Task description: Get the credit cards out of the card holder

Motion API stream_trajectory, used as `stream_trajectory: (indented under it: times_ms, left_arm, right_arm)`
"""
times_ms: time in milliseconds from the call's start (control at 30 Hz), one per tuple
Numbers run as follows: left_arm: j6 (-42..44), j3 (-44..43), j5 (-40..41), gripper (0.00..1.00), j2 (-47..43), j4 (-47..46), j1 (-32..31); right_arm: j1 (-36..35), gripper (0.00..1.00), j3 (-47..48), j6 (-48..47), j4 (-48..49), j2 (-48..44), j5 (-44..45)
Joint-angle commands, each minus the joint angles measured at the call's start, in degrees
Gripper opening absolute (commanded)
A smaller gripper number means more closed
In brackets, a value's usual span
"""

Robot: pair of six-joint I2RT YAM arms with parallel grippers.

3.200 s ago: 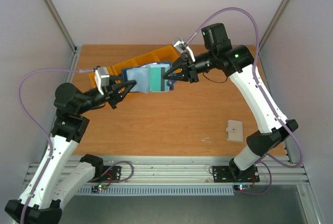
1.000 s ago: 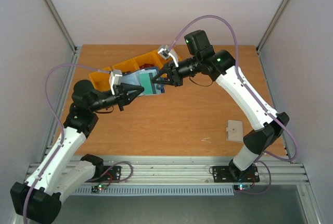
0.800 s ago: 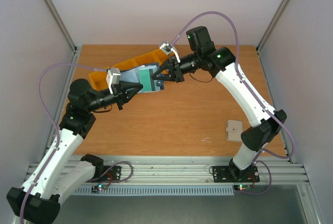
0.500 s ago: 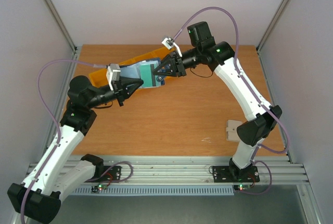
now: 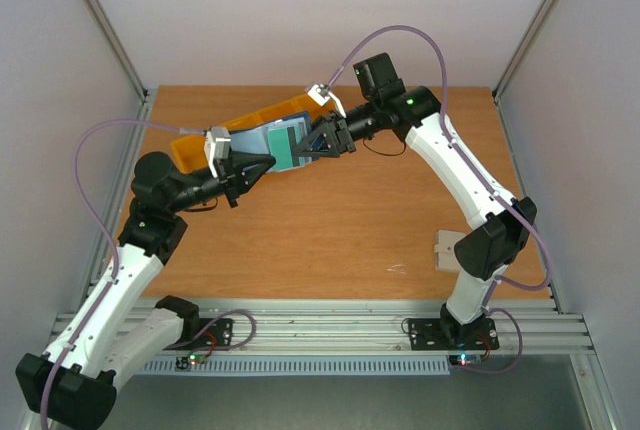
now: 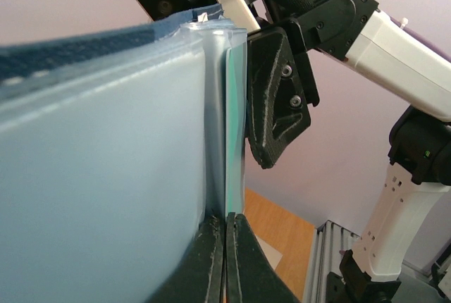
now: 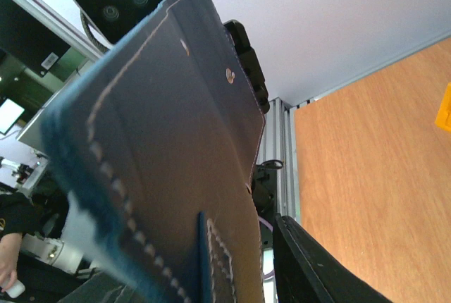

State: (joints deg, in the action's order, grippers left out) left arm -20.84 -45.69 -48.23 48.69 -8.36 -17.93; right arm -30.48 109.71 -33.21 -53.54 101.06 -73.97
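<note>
- Left end effector [image 5: 262, 163] stays clamped on the card holder [image 5: 262, 140] edge, above the table [image 5: 350, 220].
- Teal credit card [image 5: 292, 154] still pocketed, at the right end effector [image 5: 322, 140] tips.
- That one just loosened to a narrow gap; extraction not done, regrasp likely.

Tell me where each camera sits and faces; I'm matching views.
Top external: above, behind the bases, looking down on the table; both arms, left gripper and right gripper show.
Left wrist: on the left arm, looking along its shut gripper at the card holder; right arm beyond.
Right wrist: on the right arm, facing the card holder's navy outside; one finger shows.
Shared: all see the card holder.
</note>
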Motion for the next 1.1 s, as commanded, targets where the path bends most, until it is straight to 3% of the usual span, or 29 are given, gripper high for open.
stream_trajectory:
  times_ms: [0,133,233,767,967,1067]
  left_arm:
    - [-2.11,0.73,-1.03,0.00,-1.36,-5.78,0.70]
    - [-4.12,1.45,-2.71,0.00,-1.90,-6.10,1.74]
    - [-5.75,1.66,-4.40,0.00,-2.13,-6.33,2.61]
    - [-13.79,0.96,-13.52,0.00,1.47,-11.68,4.11]
    - [-15.00,0.47,-14.34,0.05,1.94,-12.10,4.05]
    - [-15.27,0.41,-14.76,0.00,1.73,-12.53,4.13]
  right_arm:
    - [-0.15,0.25,-1.32,-0.99,-1.38,-4.57,0.34]
    - [-0.12,0.08,-1.08,-0.83,-3.10,-5.02,0.93]
    - [-0.11,0.03,-1.14,-0.71,-3.39,-5.52,1.09]
    - [-1.93,0.01,-4.65,3.50,2.45,-9.20,0.76]
    - [-2.56,0.01,-6.25,3.61,2.72,-10.05,1.42]
    - [-2.65,0.03,-6.98,3.52,2.71,-11.10,1.79]
